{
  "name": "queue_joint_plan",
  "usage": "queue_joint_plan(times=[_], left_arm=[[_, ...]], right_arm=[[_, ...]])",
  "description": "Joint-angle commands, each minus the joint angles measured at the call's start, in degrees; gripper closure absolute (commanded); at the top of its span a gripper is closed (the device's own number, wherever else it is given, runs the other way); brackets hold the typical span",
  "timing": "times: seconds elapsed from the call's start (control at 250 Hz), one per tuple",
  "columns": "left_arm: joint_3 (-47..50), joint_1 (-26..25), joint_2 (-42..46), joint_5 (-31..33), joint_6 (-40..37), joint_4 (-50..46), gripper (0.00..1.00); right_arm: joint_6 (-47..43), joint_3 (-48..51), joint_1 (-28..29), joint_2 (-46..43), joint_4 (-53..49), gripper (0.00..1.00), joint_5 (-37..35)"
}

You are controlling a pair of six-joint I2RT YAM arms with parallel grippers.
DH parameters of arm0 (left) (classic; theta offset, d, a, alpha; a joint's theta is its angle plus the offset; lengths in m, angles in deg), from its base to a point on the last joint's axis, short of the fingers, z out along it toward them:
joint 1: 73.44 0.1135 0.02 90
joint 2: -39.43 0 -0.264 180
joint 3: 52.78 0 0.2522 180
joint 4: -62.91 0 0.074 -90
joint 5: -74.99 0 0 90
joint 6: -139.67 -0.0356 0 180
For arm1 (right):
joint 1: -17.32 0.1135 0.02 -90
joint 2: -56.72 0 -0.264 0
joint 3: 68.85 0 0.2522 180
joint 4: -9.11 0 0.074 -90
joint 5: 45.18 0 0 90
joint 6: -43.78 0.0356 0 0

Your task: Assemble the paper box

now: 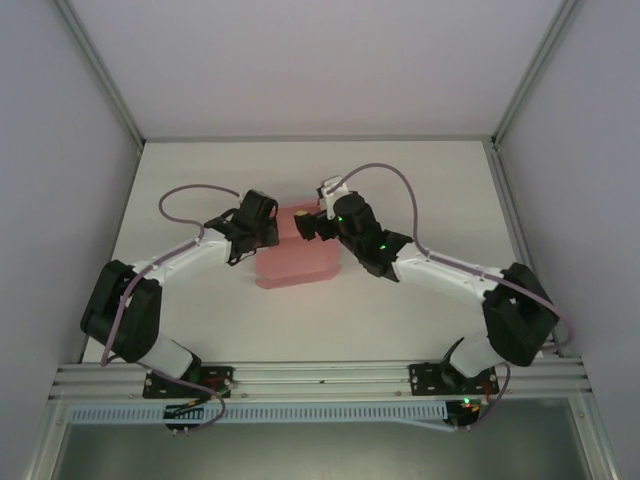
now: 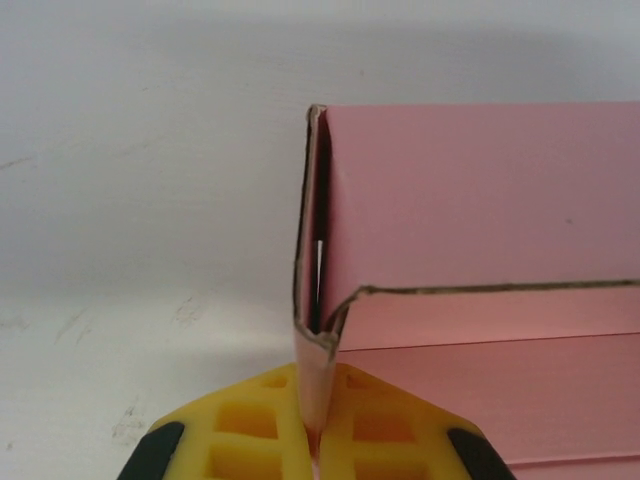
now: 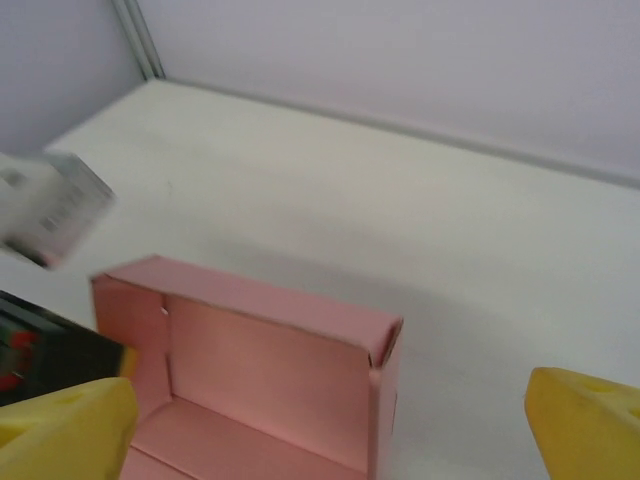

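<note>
Holding a half-built paper box (image 1: 295,262) at the centre of the top view, with its walls up and its top open.
You have the left gripper (image 2: 315,440) pinched shut on the box's side wall, low in its wrist view. The right gripper (image 3: 325,425) hovers above the open tray, jaws spread wide and gripping nothing. Both arms reach inward with elbows out. Closing the box appears to be what's left.

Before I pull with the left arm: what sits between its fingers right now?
In the left wrist view, the box's thin side wall is pinched between the left fingers; nothing else is there.
</note>
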Motion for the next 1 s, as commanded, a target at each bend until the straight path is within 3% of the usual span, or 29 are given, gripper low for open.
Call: queue_joint_plan(times=[0.0, 0.104, 0.236, 0.343, 0.431, 0.607, 0.779, 0.886, 0.998], left_arm=[[-1.6, 0.4, 0.5, -8.7, -13.3, 1.9, 1.00], [-5.6, 0.7, -1.7, -16.5, -25.8, -3.8, 1.00], [-11.3, 0.6, -4.5, -15.4, -35.9, -10.7, 1.00], [-14.0, -0.3, -6.0, -18.0, -46.7, -14.7, 1.00], [-18.3, -2.5, -9.1, -14.2, -52.8, -20.7, 1.00], [-26.7, -5.4, -17.1, -8.1, -57.6, -28.5, 1.00], [-33.3, -9.0, -27.3, 4.5, -58.9, -33.9, 1.00], [-36.1, -10.4, -31.7, 7.8, -59.3, -34.6, 1.00], [-38.4, -11.5, -33.9, 8.3, -59.4, -34.6, 0.82]], right_arm=[[5.6, 1.7, -1.2, -6.2, -7.3, 0.00, -2.0], [11.7, 3.8, -4.5, -12.3, -14.3, 0.00, -0.6], [17.9, 7.6, -11.1, -19.2, -22.2, 0.00, 4.9], [19.3, 11.5, -14.2, -24.6, -25.4, 0.00, 4.7], [19.2, 13.0, -15.8, -28.4, -29.0, 0.00, 4.0], [19.4, 15.6, -17.2, -34.3, -33.7, 0.00, 2.1], [19.5, 17.2, -18.0, -37.3, -35.8, 0.00, 1.9], [19.4, 17.9, -18.3, -37.8, -36.4, 0.00, 1.7], [19.3, 18.2, -18.6, -37.8, -36.5, 0.00, 1.7]])
